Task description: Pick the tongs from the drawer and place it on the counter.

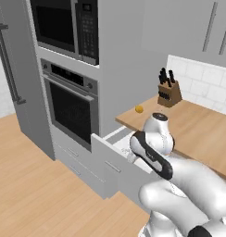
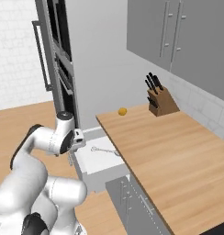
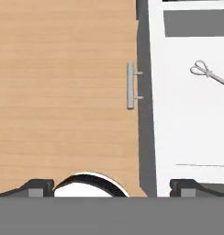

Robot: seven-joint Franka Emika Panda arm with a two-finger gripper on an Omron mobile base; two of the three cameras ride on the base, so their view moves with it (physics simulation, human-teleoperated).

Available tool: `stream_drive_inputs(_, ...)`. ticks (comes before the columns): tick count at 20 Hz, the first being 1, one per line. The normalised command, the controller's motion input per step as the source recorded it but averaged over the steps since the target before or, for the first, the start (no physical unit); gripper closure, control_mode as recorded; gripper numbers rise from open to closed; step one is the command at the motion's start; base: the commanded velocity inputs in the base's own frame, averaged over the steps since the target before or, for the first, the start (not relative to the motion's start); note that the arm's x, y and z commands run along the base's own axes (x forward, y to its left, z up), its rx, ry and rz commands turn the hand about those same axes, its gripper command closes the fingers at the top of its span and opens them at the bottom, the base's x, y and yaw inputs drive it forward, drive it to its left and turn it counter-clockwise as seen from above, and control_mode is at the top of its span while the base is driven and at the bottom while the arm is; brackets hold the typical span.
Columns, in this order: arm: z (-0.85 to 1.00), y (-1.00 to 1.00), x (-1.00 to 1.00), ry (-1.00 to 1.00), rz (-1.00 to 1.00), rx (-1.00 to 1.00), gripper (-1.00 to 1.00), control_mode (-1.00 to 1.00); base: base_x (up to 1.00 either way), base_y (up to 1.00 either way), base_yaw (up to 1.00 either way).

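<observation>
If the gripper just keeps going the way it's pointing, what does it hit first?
Probably the drawer front edge or its handle. The gripper points down over that edge, floor on one side and white interior on the other. The tongs lie well off that line. Depth is uncertain.

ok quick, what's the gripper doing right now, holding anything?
Gripper: jaws open wide, holding nothing; slim silver metal tongs lie apart in the white drawer.
</observation>
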Motion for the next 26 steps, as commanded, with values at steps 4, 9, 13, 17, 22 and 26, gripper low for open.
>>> stream_drive_inputs(4, -0.51, 0.26, 0.94, 0.02, 0.17, 0.00, -1.00, -1.00, 0.00, 0.00, 0.00)
stream_drive_inputs(9, -0.37, 0.16, 0.73, 0.06, 0.09, 0.00, -1.00, -1.00, 0.00, 0.00, 0.00)
stream_drive_inputs(13, -0.52, 0.21, 0.60, 0.07, 0.06, 0.00, -1.00, -1.00, 0.00, 0.00, 0.00)
stream_drive_inputs(17, -0.46, 0.06, 0.66, 0.05, 0.04, 0.00, -1.00, -1.00, 0.00, 0.00, 0.00)
stream_drive_inputs(22, -0.32, 0.00, 0.45, 0.00, 0.03, 0.00, -1.00, -1.00, 0.00, 0.00, 0.00)
stream_drive_inputs(26, -0.57, 0.08, 0.21, 0.00, 0.03, 0.00, -1.00, -1.00, 0.00, 0.00, 0.00)
